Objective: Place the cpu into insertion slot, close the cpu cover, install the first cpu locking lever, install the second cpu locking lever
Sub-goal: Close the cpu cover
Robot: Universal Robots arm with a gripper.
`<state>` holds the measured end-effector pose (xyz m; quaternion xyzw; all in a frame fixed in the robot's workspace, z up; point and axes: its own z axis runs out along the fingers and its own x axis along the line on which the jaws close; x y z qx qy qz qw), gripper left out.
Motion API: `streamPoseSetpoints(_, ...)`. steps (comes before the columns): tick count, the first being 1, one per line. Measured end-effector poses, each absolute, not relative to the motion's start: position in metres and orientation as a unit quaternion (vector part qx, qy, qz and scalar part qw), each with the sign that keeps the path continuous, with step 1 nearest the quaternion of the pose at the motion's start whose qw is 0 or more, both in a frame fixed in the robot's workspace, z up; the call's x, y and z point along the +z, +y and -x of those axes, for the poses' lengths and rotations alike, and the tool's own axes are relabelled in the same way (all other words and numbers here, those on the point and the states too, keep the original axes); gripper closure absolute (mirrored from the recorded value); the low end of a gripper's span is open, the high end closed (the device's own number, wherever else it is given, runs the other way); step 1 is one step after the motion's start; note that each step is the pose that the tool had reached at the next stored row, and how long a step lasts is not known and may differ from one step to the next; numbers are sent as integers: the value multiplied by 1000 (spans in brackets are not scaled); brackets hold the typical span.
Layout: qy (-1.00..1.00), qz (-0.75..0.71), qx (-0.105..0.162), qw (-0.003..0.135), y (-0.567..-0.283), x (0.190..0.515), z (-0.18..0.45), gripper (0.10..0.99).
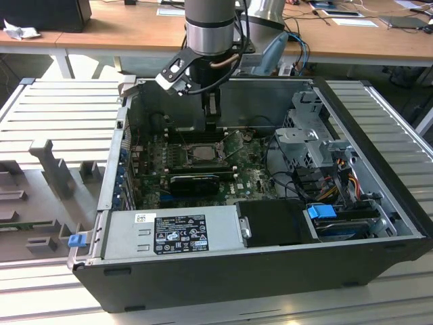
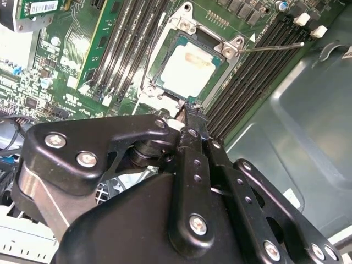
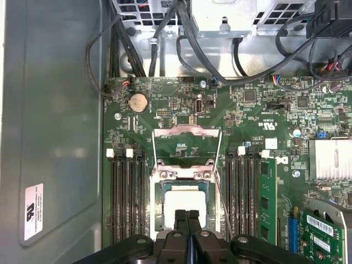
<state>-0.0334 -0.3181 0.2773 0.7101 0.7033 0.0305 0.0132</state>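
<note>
Low-centre in the first wrist view, the gripper (image 3: pixel 187 215), fingers pinched together as one seeming pushing tip, is hovering over the cpu (image 3: pixel 184 199) sitting in the insertion slot (image 3: pixel 156 209), with the cpu cover (image 3: pixel 187 130) lying open.

Soft, even light comes from above in the exterior view, and the wooden worktop (image 1: pixel 135 30) at the back looks bright. Inside the computer case (image 1: pixel 223 277) it is dimmer, with shade under the arm (image 1: pixel 211 27). In the second wrist view the cpu (image 2: pixel 190 69) glares almost white. The black end effector (image 2: pixel 186 114) has small shiny spots on its screws.
</note>
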Motion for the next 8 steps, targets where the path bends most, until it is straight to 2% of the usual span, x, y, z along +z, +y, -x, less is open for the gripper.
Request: streamPoseSetpoints(8, 703, -710, 30, 13, -318, 287, 22, 980)
